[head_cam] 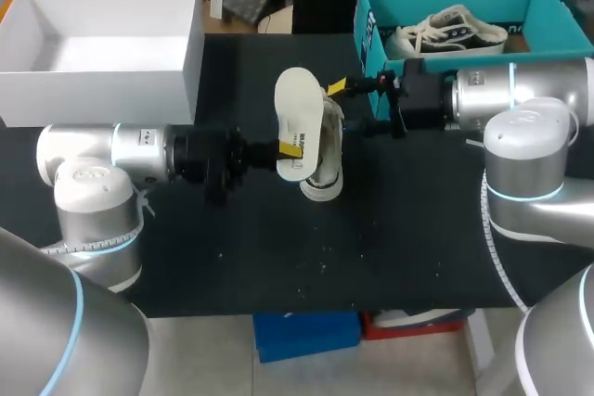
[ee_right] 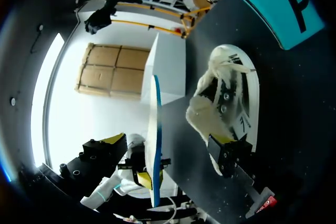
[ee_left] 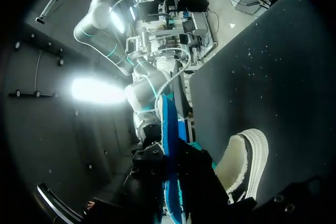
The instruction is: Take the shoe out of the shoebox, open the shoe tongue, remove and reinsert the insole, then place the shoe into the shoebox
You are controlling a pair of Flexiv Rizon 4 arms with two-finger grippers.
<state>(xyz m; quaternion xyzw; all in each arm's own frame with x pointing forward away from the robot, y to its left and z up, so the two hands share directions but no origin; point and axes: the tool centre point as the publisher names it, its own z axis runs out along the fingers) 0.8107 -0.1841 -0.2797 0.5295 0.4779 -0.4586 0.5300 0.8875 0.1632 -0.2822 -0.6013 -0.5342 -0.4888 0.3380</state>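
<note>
Both fingers of the left gripper (head_cam: 292,147) pinch the white insole (head_cam: 297,104), held flat just above the sneaker (head_cam: 325,172) at the middle of the black table (head_cam: 278,257). The right gripper (head_cam: 345,104) is spread wide, with one finger against the sneaker's opening. The teal shoebox (head_cam: 371,6) sits far right and holds a second sneaker (head_cam: 450,32).

Left pincer (head_cam: 292,147) clamped, right pincer (head_cam: 347,106) spread wide
</note>
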